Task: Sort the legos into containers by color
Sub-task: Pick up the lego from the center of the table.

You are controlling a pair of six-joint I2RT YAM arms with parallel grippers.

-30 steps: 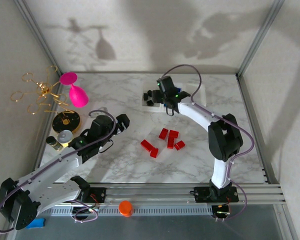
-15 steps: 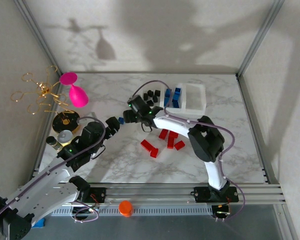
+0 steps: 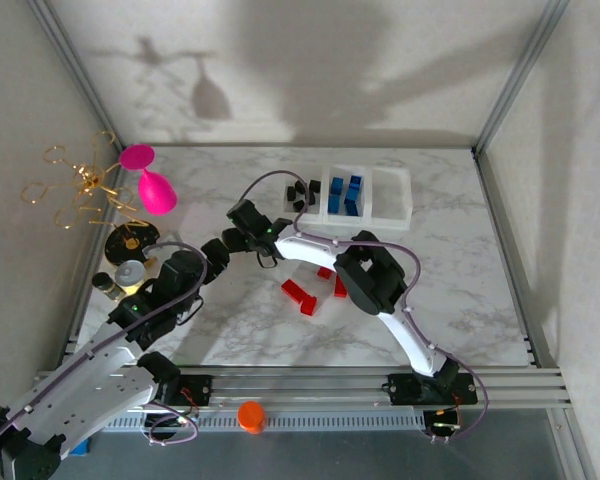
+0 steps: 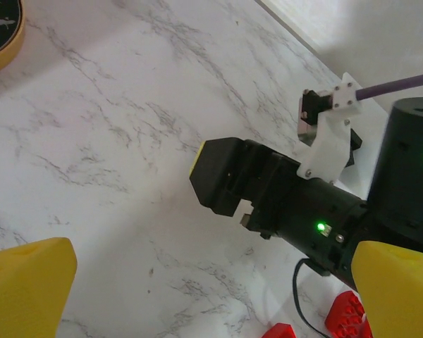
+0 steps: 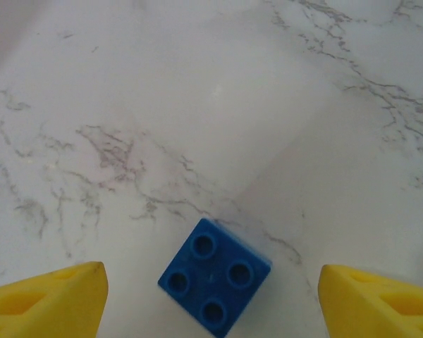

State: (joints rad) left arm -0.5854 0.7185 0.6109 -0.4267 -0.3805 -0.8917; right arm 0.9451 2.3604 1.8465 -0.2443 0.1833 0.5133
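Blue brick point(image 5: 215, 278) lying studs-up on the marble tabletop point(image 5: 197, 105). It is square, so no long axis. It is sitting diamond-wise, one corner pointing away from the wrist camera. It is resting between the right gripper point(image 3: 240, 225) fingers point(image 5: 49, 299), touching neither; jaws still opening. Left gripper point(image 4: 211, 282) hovering just beside, jaws spread, gripping nothing. Clear tray point(image 3: 392, 195) sitting well apart, holding black bricks point(image 3: 300, 192) and blue bricks point(image 3: 343, 193).
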